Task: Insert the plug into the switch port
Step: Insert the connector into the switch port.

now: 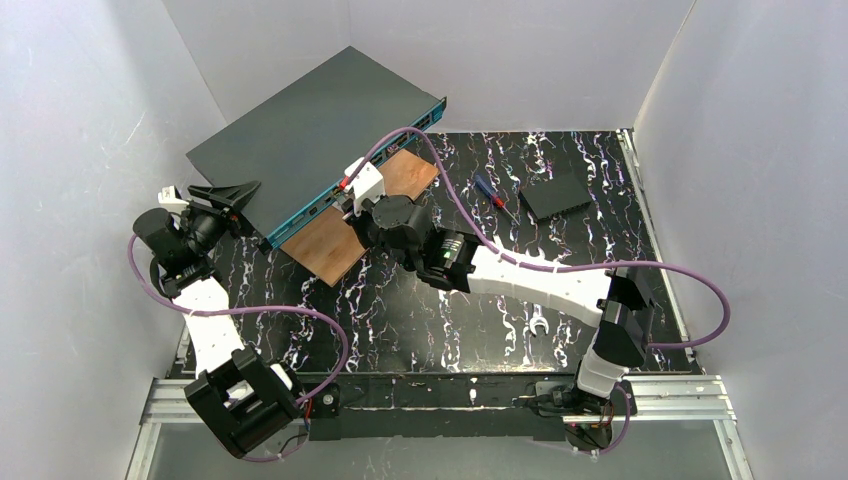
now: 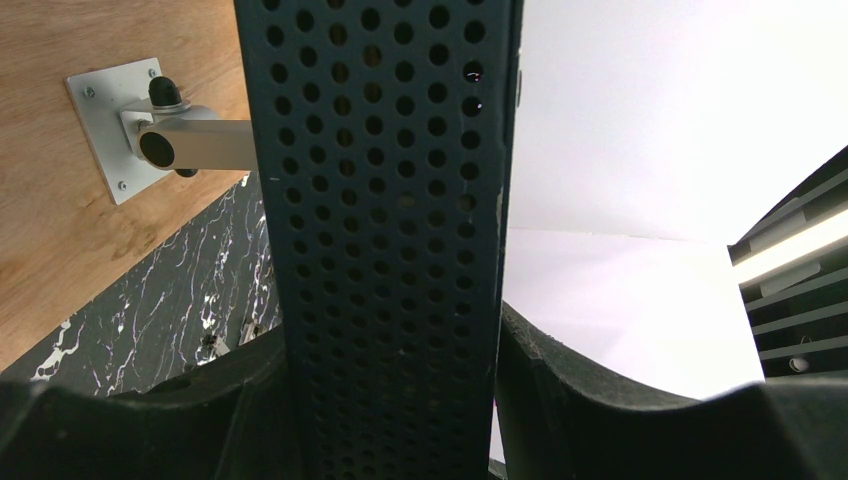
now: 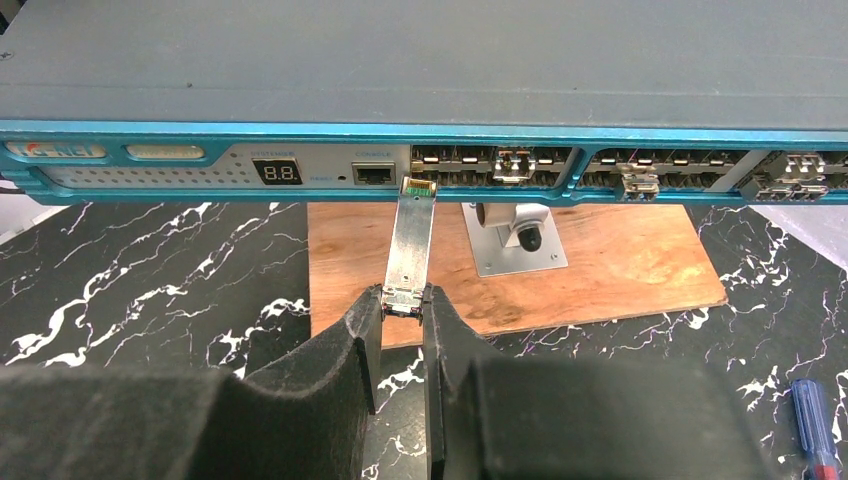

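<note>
Right-wrist view: my right gripper (image 3: 402, 300) is clamped on the near end of the plug (image 3: 412, 245), a slim silver transceiver module, with one black pad on each side of it. The plug points away from me toward the teal port face of the switch (image 3: 420, 60). Its far tip sits at the lower lip of that face, below the leftmost cage of the port row and just right of the single console socket; whether it touches cannot be told. Left-wrist view: my left gripper (image 2: 390, 385) is closed on the switch's perforated end wall, with a finger (image 2: 585, 390) against each side. The switch stands raised on a metal bracket (image 3: 515, 235) fixed to a wooden board (image 3: 620, 265), which lies on the black marbled table (image 1: 420, 310). Top view: a screwdriver (image 1: 493, 192) and a small black box (image 1: 558, 193) lie to the right, well apart from the switch.
</note>
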### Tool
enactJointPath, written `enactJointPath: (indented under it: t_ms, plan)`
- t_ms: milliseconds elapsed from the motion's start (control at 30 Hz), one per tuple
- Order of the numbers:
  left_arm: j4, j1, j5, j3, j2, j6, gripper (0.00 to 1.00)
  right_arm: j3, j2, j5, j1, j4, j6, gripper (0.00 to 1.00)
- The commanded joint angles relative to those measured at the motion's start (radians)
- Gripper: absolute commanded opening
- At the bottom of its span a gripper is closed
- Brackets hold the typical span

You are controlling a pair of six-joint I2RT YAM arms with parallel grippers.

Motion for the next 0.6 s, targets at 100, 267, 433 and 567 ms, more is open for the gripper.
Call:
enactJointPath:
  t_ms: [100,267,433,567]
  plan:
    - [-0.024,-0.009,0.041,-0.007,-0.011,0.059,0.00,0.034,-0.018,0.044,0.003,0.033,0.013,0.01]
    - [-0.024,-0.009,0.042,-0.007,-0.011,0.060,0.00,0.032,-0.019,0.050,0.003,0.036,0.013,0.01]
    - [-0.024,-0.009,0.042,-0.007,-0.011,0.060,0.00,0.034,-0.018,0.052,0.003,0.038,0.015,0.01]
    - [-0.024,-0.010,0.042,-0.009,-0.011,0.059,0.00,0.028,-0.026,0.045,0.003,0.040,0.014,0.01]
